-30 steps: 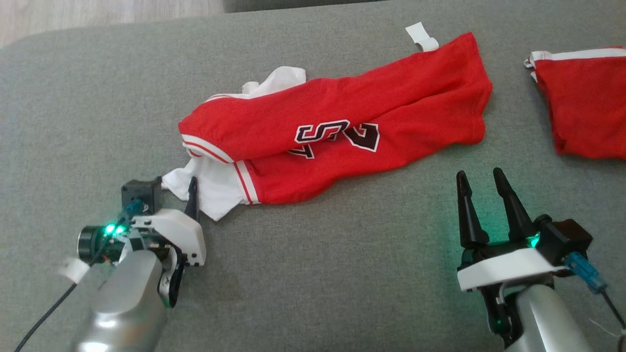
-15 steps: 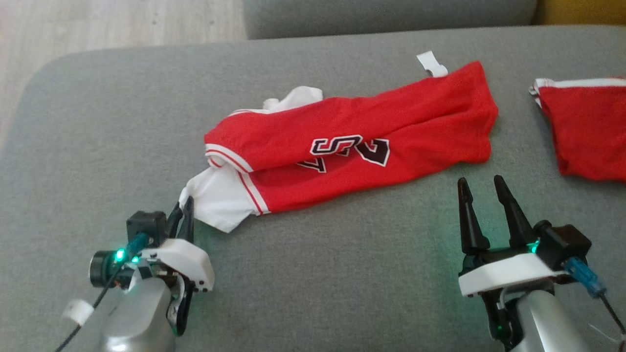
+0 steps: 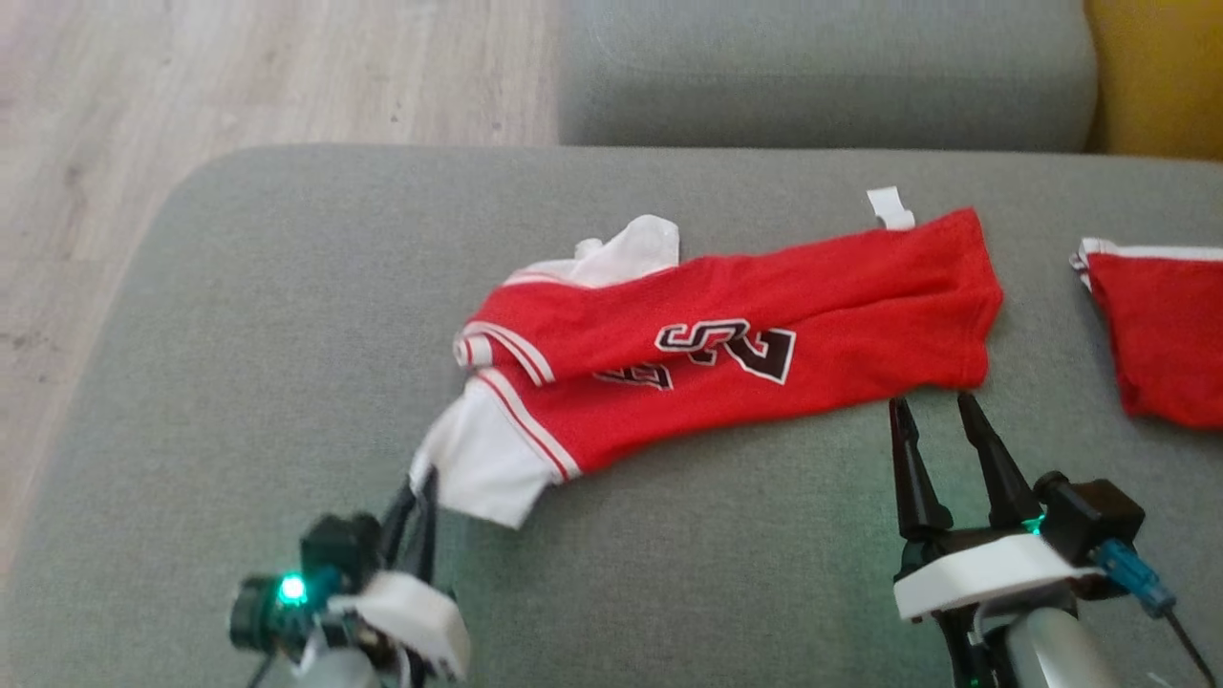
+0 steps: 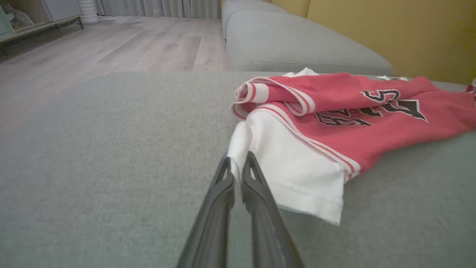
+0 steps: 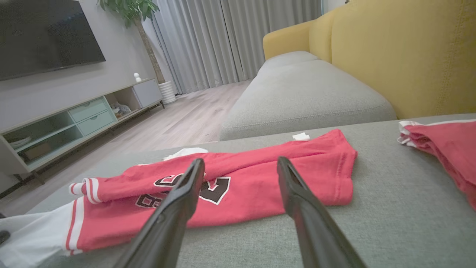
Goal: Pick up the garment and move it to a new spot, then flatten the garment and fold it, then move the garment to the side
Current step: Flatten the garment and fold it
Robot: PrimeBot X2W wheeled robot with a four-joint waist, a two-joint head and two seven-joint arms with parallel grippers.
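Observation:
The garment is a red jersey with black-and-white numbers and white sleeves, lying crumpled lengthwise on the grey cushion. My left gripper is at its near-left end, shut on the edge of the white sleeve. In the left wrist view the left gripper pinches that white sleeve at its tips, with the garment's red body beyond. My right gripper is open, its tips just at the red hem's near-right corner. The right wrist view has the right gripper wide apart before the garment.
A second red garment with white trim lies at the cushion's right side, also seen as the second garment. Another grey seat and a yellow sofa back stand beyond. Wooden floor lies off the left edge.
The head camera has shifted, showing more floor and the far seat. The white sleeve is drawn out toward my left gripper. My right gripper's tips stand closer to the red hem.

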